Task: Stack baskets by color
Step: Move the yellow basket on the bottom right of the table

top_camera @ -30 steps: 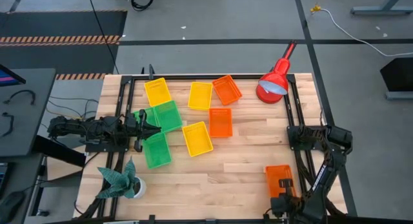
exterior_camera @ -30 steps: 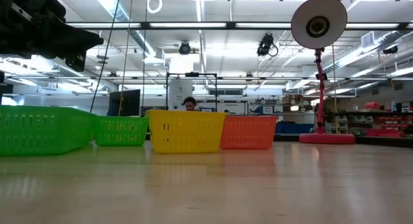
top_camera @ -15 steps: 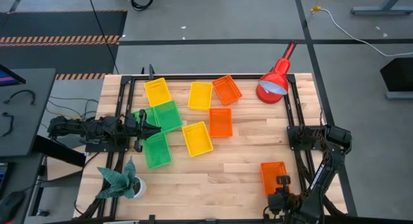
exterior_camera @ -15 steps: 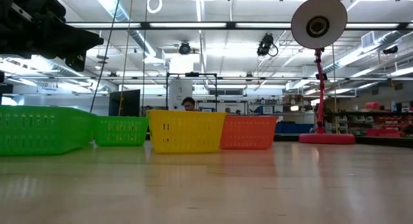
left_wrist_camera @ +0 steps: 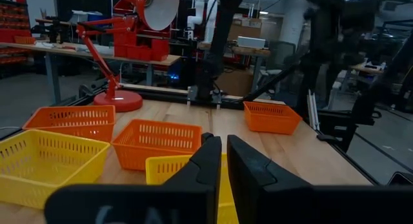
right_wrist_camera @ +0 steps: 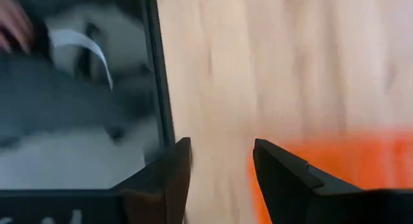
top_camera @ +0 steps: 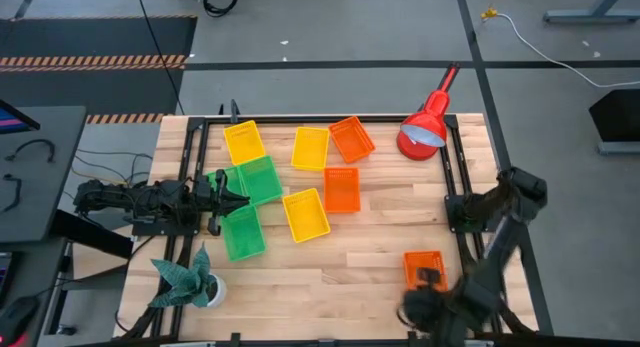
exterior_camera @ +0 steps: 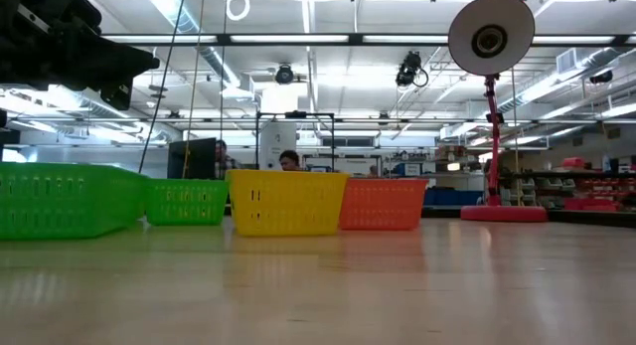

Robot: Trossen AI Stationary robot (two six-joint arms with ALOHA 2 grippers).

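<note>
A: The right claw (top_camera: 420, 305) sits at the near edge of the surface (top_camera: 370, 242), fingers apart and gripping nothing; a lone orange basket (top_camera: 424, 269) lies just beside it, well apart from the rest.

B: And the left claw (left_wrist_camera: 222, 161)?

A: Fingers together, empty, waiting at the left side near the three green baskets (top_camera: 250, 204); the three yellow baskets (top_camera: 306, 214) and two other orange baskets (top_camera: 341, 188) lie spread across the middle and far side, none stacked yet.

B: What could go wrong?

A: The lone orange one lies close to the edge; a clumsy approach by the right arm could nudge it off; that arm looks blurred in the high view, so exactly where the fingers stand against the basket is probably not to be trusted.

B: Anything else?

A: The mesh walls are thin; a pinch landing off the rim could slip; and carrying it to the far orange basket passes near the red lamp (top_camera: 424, 132), which an elbow might clip.
</note>
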